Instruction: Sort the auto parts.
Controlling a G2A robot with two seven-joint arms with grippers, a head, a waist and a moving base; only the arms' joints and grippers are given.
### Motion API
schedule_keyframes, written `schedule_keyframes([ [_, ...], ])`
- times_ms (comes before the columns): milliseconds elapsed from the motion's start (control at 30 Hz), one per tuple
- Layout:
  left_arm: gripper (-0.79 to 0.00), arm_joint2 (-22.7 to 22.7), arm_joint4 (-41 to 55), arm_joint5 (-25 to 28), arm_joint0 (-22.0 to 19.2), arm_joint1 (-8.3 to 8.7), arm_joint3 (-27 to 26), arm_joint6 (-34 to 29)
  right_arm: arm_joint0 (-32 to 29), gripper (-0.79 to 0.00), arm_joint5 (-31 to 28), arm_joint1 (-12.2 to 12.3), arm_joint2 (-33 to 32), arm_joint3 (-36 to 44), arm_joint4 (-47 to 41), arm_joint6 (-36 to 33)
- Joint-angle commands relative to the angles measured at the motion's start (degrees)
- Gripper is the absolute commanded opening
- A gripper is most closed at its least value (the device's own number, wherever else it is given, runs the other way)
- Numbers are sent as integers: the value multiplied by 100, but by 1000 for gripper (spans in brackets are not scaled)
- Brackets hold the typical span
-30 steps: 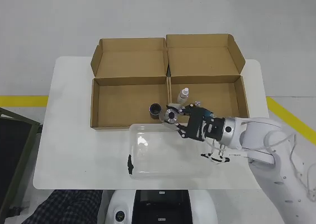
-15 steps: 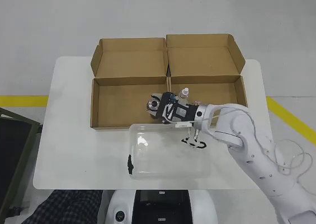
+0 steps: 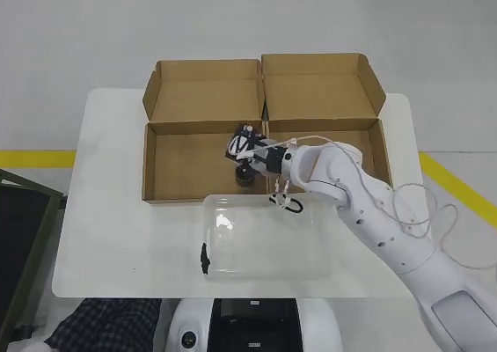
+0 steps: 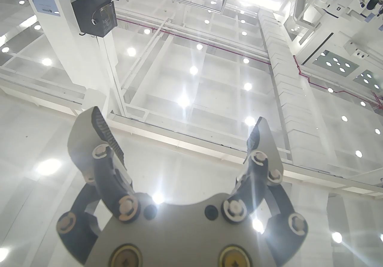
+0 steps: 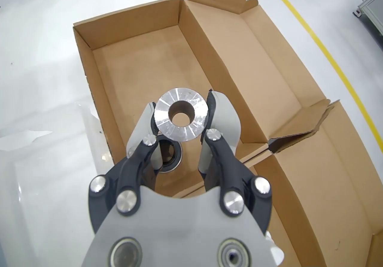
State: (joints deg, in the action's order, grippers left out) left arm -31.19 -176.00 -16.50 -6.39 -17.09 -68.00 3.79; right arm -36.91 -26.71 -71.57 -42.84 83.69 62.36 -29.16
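Observation:
My right gripper [image 5: 181, 114] is shut on a silver metal ring [image 5: 182, 117] with a round centre hole, held above the floor of the left cardboard box [image 3: 186, 167]. In the top view the right gripper [image 3: 243, 143] hangs over that box's right end. A dark ring-shaped part [image 5: 169, 154] lies on the box floor just under the fingers, also seen as a dark ring [image 3: 244, 172] from above. A small white bottle-like part sits in the right box [image 3: 354, 157], hidden by the arm. My left gripper [image 4: 182, 136] is open, pointing up at a ceiling.
A clear plastic tray [image 3: 266, 264] sits at the table's front, with a small black part [image 3: 204, 257] at its left rim. Both boxes have their lids folded back. The white table [image 3: 107, 220] is bare to the left of the boxes.
The right arm has carried the silver ring from above the clear tray's back edge leftward and away, to over the left box's right end.

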Motion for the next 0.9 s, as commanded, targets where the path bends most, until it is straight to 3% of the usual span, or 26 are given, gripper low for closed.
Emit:
schedule_keyframes([
  [0, 0, 0, 0, 0, 0, 0, 0, 0, 122, -785, 36, -66, 85, -241, -74, 2],
  [867, 0, 0, 0, 0, 0, 0, 0, 0, 1039, -785, 464, -858, 831, -2343, -430, -205],
])
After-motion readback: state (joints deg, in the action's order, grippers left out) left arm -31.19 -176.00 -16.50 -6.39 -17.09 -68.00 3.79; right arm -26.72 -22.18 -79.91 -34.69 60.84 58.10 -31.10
